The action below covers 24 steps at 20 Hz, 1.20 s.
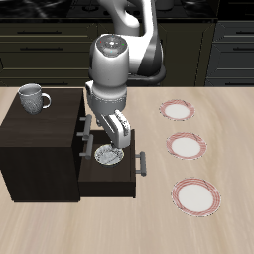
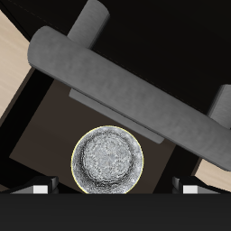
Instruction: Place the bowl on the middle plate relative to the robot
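A light wooden table [image 1: 228, 139] stands before dark kitchen cabinets along the far wall. On it sits a dark brown cabinet [image 1: 38, 149] with one drawer [image 1: 111, 171] pulled out toward the plates.

Containers: the open drawer holds the bowl [image 1: 105, 155], resting upright on the drawer floor; nothing else is seen inside. In the wrist view the bowl [image 2: 108, 161] shows its speckled interior in full, lying just past a grey bar handle [image 2: 126, 86] that crosses the frame. A white-grey mug [image 1: 32, 97] stands on top of the cabinet, at its far corner, well apart from the bowl.

Gripper: the gripper [image 1: 117, 149] hangs directly over the bowl, inside the drawer opening. Its fingertips [image 2: 38, 189] sit either side of the bowl in the wrist view, spread wide and not gripping it.

Surroundings: three plates lie in a row on bare table beside the cabinet. The middle plate [image 1: 186, 146] lies between a far plate [image 1: 178, 110] and a near plate [image 1: 195, 196]; each is bare. The drawer's handle [image 1: 143, 161] faces the plates. The drawer wall and that handle stand between the bowl and the middle plate.
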Motion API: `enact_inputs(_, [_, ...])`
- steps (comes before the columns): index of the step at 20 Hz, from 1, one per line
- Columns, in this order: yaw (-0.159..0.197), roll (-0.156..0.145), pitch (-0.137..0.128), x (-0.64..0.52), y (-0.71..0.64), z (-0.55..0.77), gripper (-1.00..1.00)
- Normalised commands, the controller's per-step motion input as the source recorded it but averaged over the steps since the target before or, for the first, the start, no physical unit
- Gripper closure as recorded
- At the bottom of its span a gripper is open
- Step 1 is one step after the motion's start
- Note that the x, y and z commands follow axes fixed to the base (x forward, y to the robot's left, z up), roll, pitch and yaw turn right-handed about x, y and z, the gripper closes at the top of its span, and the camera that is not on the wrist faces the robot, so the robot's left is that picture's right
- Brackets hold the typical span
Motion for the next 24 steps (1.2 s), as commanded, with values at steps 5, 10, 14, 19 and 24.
enact_inputs(5, [-0.005,-0.002,0.028,-0.13,-0.01,-0.36,-1.0])
enact_inputs(10, [-0.019,-0.004,0.007,-0.19,-0.03,-0.23,-1.0])
enact_inputs(14, [-0.002,-0.001,0.002,-0.09,-0.05,-0.12,-1.0])
enact_inputs(19, [-0.001,-0.014,0.048,0.04,-0.08,-0.27,-1.0])
enact_inputs(24, [0.011,0.034,0.058,-0.02,0.18,-0.4,-1.0])
